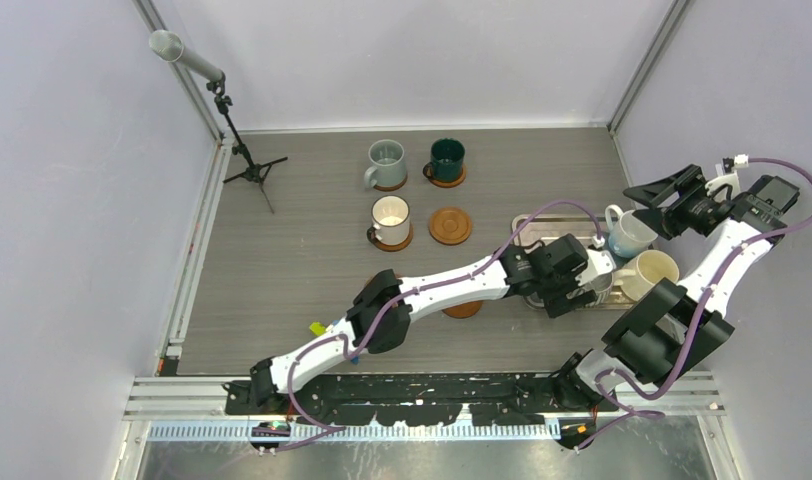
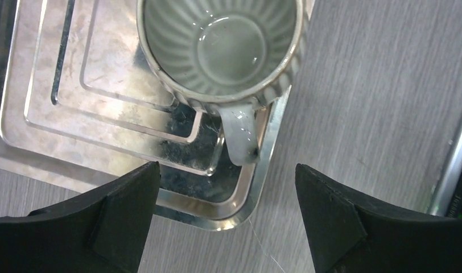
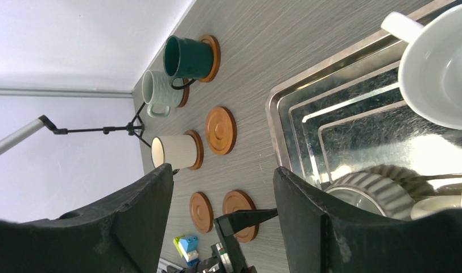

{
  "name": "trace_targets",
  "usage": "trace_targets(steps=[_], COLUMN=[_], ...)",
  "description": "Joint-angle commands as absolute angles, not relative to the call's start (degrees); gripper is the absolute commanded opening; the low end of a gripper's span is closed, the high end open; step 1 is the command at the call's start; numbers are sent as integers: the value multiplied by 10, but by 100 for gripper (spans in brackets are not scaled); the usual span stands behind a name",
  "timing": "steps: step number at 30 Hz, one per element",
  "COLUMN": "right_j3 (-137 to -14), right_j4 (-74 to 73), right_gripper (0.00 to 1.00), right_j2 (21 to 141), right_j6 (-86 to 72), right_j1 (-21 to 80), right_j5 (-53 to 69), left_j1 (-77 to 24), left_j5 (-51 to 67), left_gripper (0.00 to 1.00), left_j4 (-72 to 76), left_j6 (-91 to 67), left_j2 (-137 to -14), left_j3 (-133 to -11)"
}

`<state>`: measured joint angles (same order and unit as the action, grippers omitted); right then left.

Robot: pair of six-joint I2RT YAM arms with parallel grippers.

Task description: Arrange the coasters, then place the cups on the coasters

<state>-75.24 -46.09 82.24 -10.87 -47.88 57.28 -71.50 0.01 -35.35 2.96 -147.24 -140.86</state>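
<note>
- The left gripper (image 2: 227,169) is hanging released. Its jaws are standing wide on either side of the handle (image 2: 240,133) of the ribbed grey-beige mug (image 2: 223,45) and touching neither side.
- That mug is sitting at a corner of the steel tray (image 2: 58,131).
- The right gripper (image 3: 222,170) is also gaping with nothing in it, hovering beside the white mug (image 3: 445,62) on the same tray, near the cream mug (image 1: 650,272).
- The pale grey-blue mug (image 1: 386,163), dark green mug (image 1: 447,158) and off-white mug (image 1: 391,215) are each sitting on a coaster.
- A bare coaster (image 1: 450,225) is lying beside them, and two near coasters (image 3: 201,211) are lying closer to the arms.
- Risk: the handle is looking thin and glossy, so a pinch on it alone could be letting the mug swing or slip.
- Risk: a finger catching the tray's rim could be dragging the tray along.
- Risk: both arms are crowding one tray, so they could be knocking each other or a neighbouring mug.
- Hidden: overhead, the left arm is covering most of the near coasters and the ribbed mug.
- Hard to make out: the shine inside the ribbed mug could be glaze or liquid.
</note>
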Motion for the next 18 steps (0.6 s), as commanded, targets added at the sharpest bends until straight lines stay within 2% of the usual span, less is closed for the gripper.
trace_targets(steps=[1, 5, 12, 14, 18], right_j3=[-754, -753, -749, -749, -747], right_j4=[-443, -444, -447, -452, -453], right_gripper=[70, 70, 70, 70, 70], right_j2=[807, 804, 802, 802, 803], right_j6=[-115, -113, -106, -99, -95], right_j1=[-481, -481, -481, -481, -481], right_j5=[600, 604, 608, 609, 609], left_j1=[-715, -713, -702, -697, -687], left_j5=[-19, -26, -32, -33, -31], left_gripper=[88, 81, 62, 55, 34], left_j4=[-343, -336, -316, -311, -314], left_j6=[31, 36, 36, 33, 33], left_j2=[-1494, -1509, -1518, -1520, -1513], left_j3=[-1457, -1472, -1485, -1487, -1484])
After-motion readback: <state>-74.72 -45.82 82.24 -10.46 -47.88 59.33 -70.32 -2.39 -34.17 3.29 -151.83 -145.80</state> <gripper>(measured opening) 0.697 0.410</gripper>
